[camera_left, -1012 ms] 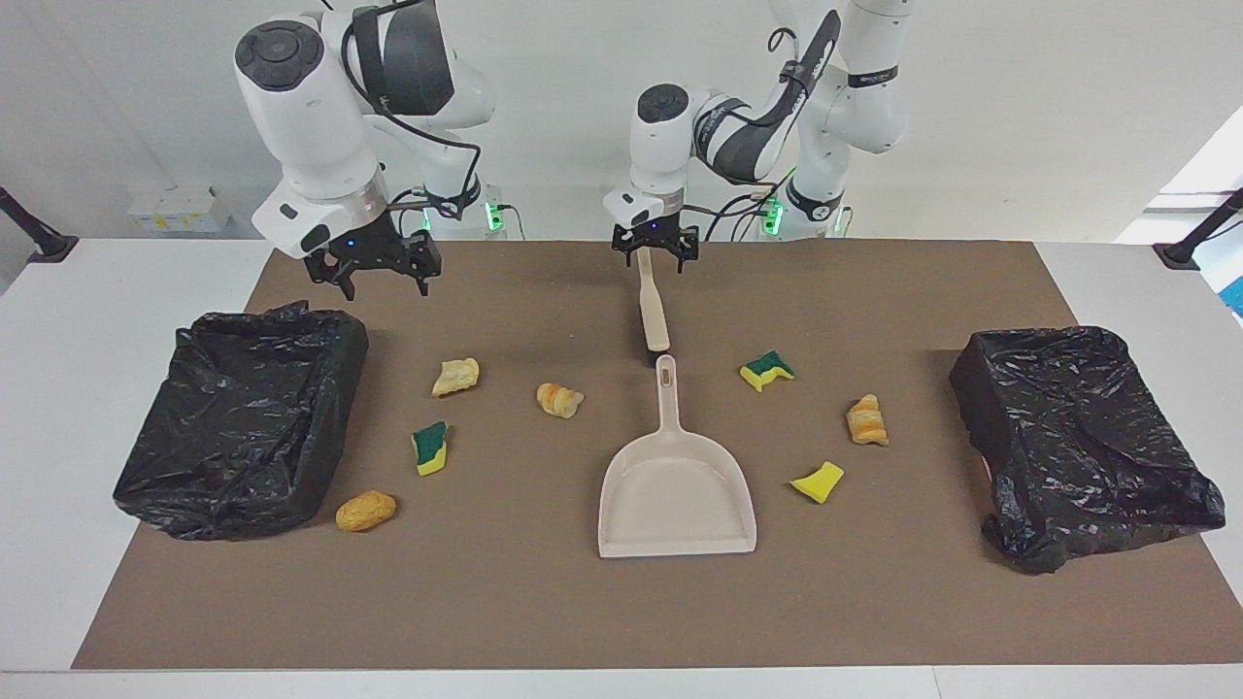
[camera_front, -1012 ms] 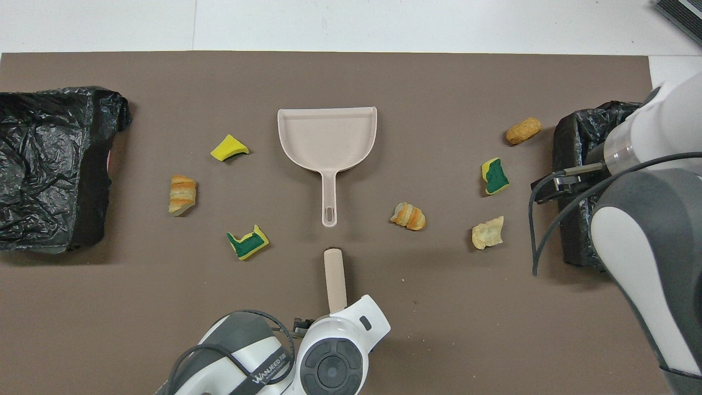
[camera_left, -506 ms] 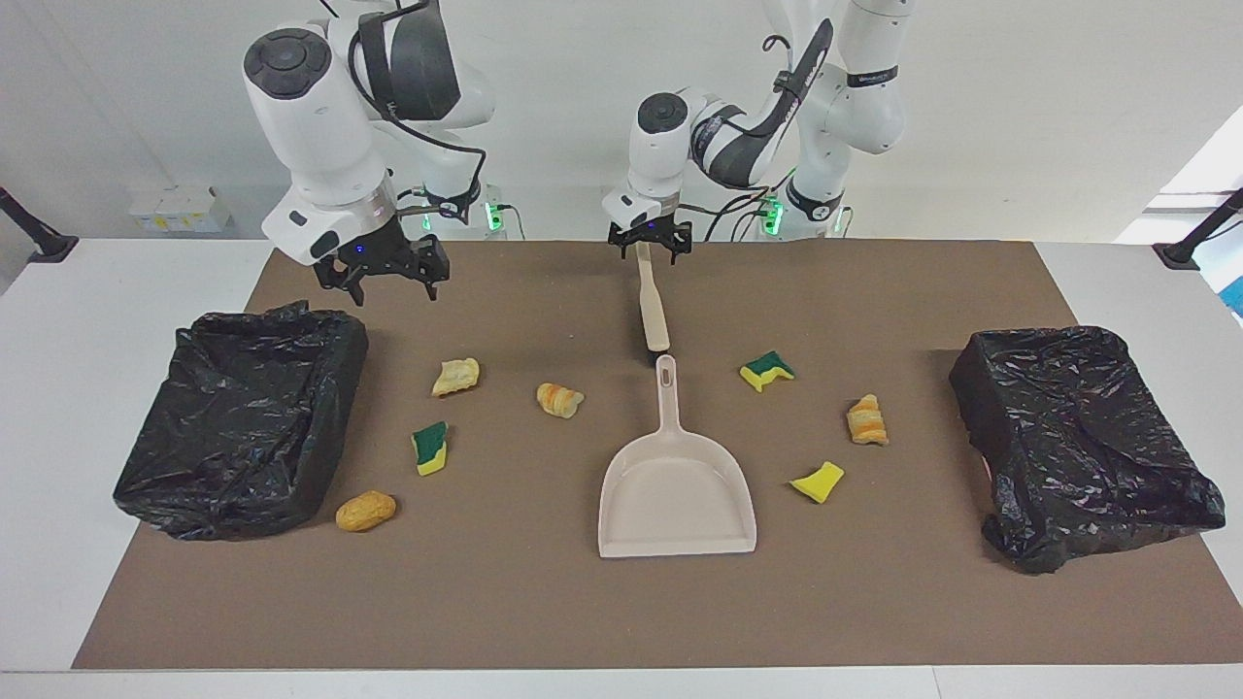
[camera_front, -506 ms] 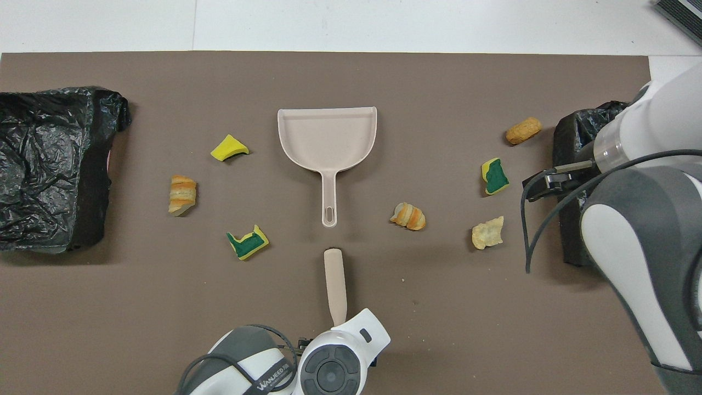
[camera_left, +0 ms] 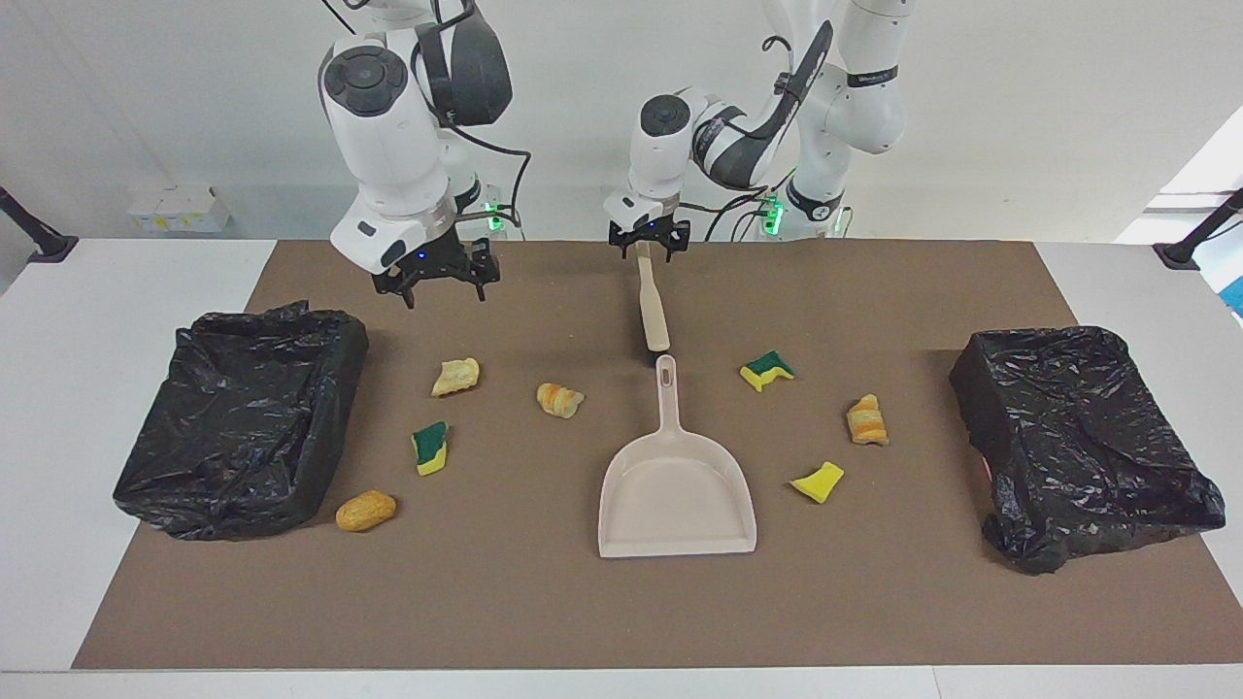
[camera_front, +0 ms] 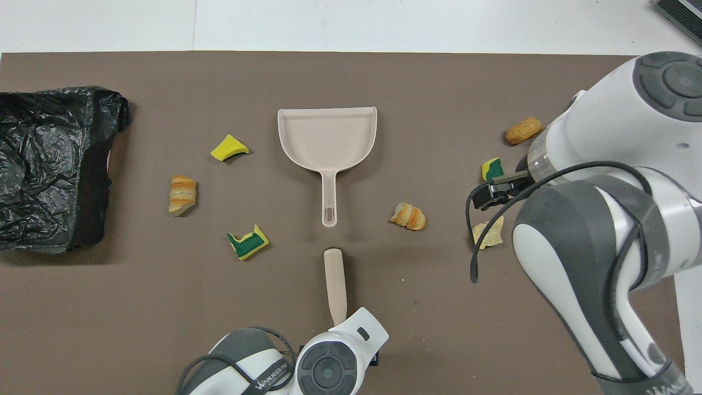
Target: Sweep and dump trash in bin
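Observation:
Several pieces of trash lie on the brown mat: a pale lump, a striped pastry, a green-and-yellow sponge scrap and a tan lump toward the right arm's end; a green scrap, a striped lump and a yellow scrap toward the left arm's end. The beige-handled brush lies in line with the dustpan. My left gripper is down at the brush's robot-side end. My right gripper hangs open and empty over the mat beside the bin.
A second black-bagged bin stands at the left arm's end. In the overhead view the right arm covers the bin at its own end and parts of two trash pieces.
The right arm has swung from over its bin's corner toward the middle of the table. The left gripper has stayed at the brush's end. Brush, dustpan and trash have not moved.

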Controlling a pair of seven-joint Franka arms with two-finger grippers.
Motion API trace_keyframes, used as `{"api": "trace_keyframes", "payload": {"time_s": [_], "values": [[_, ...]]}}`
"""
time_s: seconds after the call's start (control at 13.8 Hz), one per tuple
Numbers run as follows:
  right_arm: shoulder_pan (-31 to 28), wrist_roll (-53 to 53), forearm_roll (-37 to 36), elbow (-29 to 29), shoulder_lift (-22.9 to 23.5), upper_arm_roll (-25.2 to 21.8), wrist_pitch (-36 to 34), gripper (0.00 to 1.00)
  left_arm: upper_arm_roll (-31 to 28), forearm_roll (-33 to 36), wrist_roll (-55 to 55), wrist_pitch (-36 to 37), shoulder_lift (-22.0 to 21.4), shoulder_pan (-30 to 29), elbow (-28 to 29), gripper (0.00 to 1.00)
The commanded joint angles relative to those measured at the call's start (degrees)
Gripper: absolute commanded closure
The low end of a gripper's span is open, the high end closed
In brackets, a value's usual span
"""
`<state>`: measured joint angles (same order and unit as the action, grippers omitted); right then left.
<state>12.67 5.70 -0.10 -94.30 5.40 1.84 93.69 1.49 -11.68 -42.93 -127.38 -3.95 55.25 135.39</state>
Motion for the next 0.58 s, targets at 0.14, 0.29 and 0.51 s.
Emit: {"api": "trace_keyframes", "payload": {"time_s": [0.14, 0.29, 0.51], "values": [[1.22, 2.74, 1.06, 0.78, 1.28, -0.17, 1.15, 0.0, -0.87, -1.41, -1.98, 0.03, -1.77, 1.35, 1.99, 0.31], [1.3, 2.74, 0.98, 0.78, 1.37, -0.08, 1.23, 0.0, -0.87, -1.85, -2.16, 0.03, -1.77, 1.27, 1.99, 0.38], [2.01, 2.83, 0.97, 0.7, 1.98, -0.08, 1.32, 0.0, -0.96, -2.12, -2.24, 0.2, -1.59, 0.83, 1.72, 0.68]]}}
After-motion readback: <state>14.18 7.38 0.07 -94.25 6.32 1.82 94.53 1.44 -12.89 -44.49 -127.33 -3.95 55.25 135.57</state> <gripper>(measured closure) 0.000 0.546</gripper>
